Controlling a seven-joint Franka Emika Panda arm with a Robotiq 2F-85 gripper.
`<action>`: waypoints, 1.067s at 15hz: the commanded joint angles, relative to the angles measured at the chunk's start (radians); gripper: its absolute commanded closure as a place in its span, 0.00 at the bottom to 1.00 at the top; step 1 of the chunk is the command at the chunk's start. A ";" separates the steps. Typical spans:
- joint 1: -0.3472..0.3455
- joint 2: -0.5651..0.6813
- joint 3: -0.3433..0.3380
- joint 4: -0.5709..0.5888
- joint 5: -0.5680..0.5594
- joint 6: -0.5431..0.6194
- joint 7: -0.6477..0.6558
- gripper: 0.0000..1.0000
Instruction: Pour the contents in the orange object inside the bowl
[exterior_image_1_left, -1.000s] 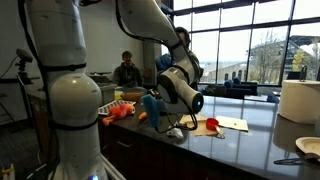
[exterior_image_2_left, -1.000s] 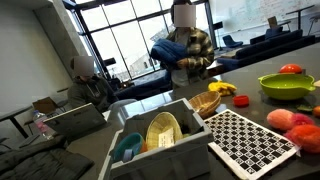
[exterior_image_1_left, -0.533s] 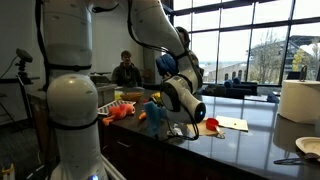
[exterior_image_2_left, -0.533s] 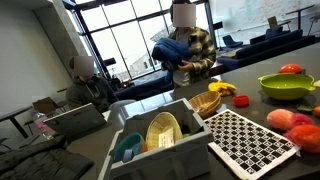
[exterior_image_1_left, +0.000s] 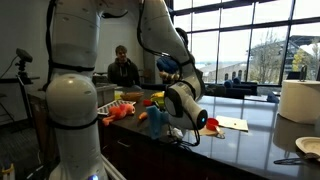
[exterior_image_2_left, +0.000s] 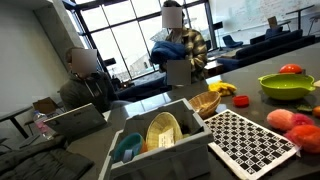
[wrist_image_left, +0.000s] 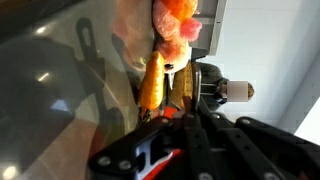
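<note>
The lime-green bowl (exterior_image_2_left: 285, 86) stands far back on the counter with a red-orange toy behind it. In an exterior view, an orange object (exterior_image_1_left: 157, 120) stands on the dark counter beside my gripper (exterior_image_1_left: 184, 130), which hangs low over the counter. In the wrist view, an elongated orange object (wrist_image_left: 152, 84) lies just beyond the dark fingers (wrist_image_left: 176, 116), with a pink-orange plush (wrist_image_left: 176, 26) further off. The black linkages fill the lower frame, and the gap between the fingertips does not show. A red patch (wrist_image_left: 160, 152) shows between the linkages.
A red item (exterior_image_1_left: 211, 126) and a flat sheet (exterior_image_1_left: 233, 124) lie right of the gripper. Orange toys (exterior_image_1_left: 120, 110) lie behind. A grey bin (exterior_image_2_left: 160, 138), checkered mat (exterior_image_2_left: 250, 140), wicker basket (exterior_image_2_left: 207, 103), white roll (exterior_image_1_left: 298, 100) and white plate (exterior_image_1_left: 310, 147) are around. A person (exterior_image_1_left: 122, 70) sits behind.
The arm has swung, and the wrist and gripper have shifted a little to the right and lower over the counter. The objects on the counter have not moved.
</note>
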 joint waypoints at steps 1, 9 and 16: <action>-0.023 0.030 0.024 0.023 0.023 -0.025 -0.010 0.99; -0.013 0.003 0.040 0.022 0.024 -0.009 0.003 0.98; -0.005 -0.021 0.059 0.012 0.036 0.001 0.013 0.40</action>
